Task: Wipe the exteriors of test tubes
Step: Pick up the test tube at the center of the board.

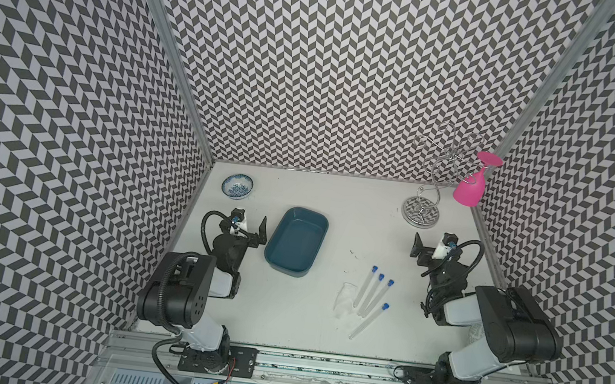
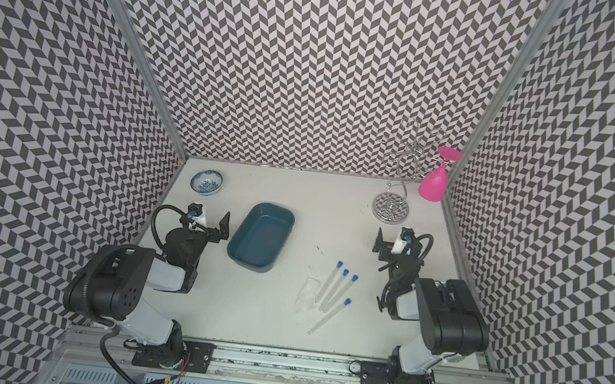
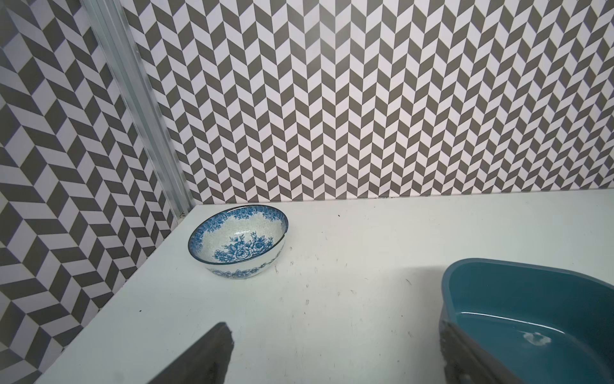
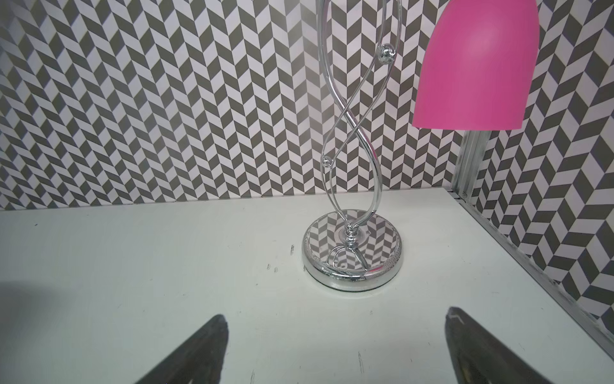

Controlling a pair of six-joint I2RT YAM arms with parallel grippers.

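Observation:
Several clear test tubes (image 1: 370,291) (image 2: 333,291) with small blue caps lie on the white table, right of centre; three are side by side and one (image 1: 368,321) is a little nearer the front. A thin translucent wipe sheet (image 1: 345,299) (image 2: 305,298) lies just left of them. My left gripper (image 1: 250,225) (image 2: 210,218) (image 3: 334,327) is open and empty beside the teal tray. My right gripper (image 1: 433,243) (image 2: 393,239) (image 4: 335,316) is open and empty, behind and to the right of the tubes. Neither wrist view shows the tubes.
An empty teal tray (image 1: 285,267) (image 3: 498,266) sits left of centre. A blue-patterned bowl (image 1: 237,185) (image 3: 237,241) stands at the back left. A chrome glass stand (image 1: 422,212) (image 4: 352,259) holds an upside-down pink glass (image 1: 469,190) (image 4: 475,66) at the back right. Patterned walls enclose three sides.

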